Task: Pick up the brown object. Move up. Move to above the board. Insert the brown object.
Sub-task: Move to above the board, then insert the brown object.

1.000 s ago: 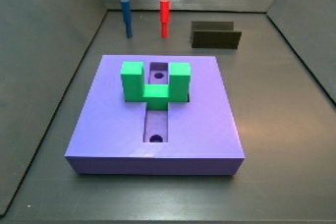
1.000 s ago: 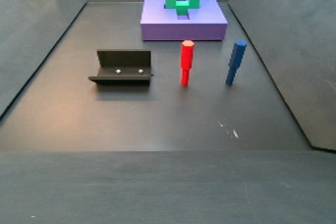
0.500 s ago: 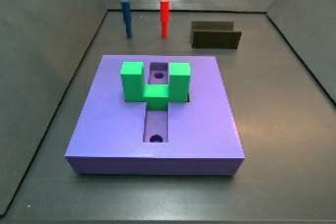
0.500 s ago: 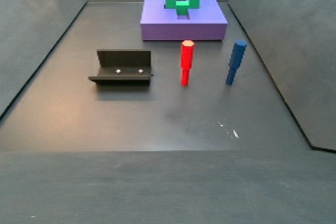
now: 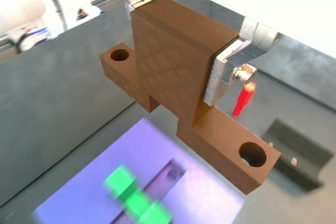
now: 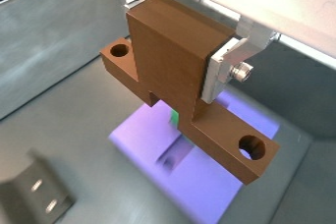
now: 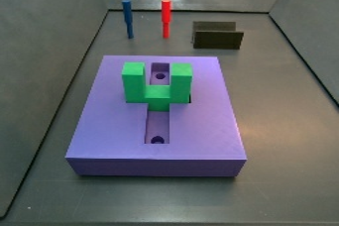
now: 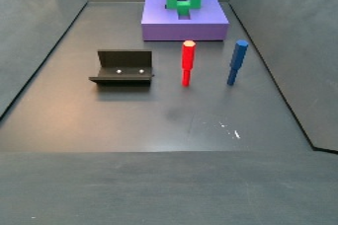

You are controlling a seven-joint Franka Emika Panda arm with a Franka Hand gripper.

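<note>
High above the purple board [image 5: 92, 184], your end effector [image 6: 178, 56] pinched the brown object [image 6: 184, 81] between its silver fingers [image 6: 226, 66] (neither showed in the side views); the green U-shaped block [image 7: 155, 81] sat on the board.

On the grey floor [image 7: 279, 121] below me the purple board [image 7: 212, 121] lies flat. Well apart from it stand a red peg [image 8: 188, 63] and a blue peg [image 8: 238, 62], with the dark fixture [image 8: 125, 68] beside them. My gripper [image 6: 184, 61] hangs high above, clamping the brown object [image 6: 178, 56].
</note>
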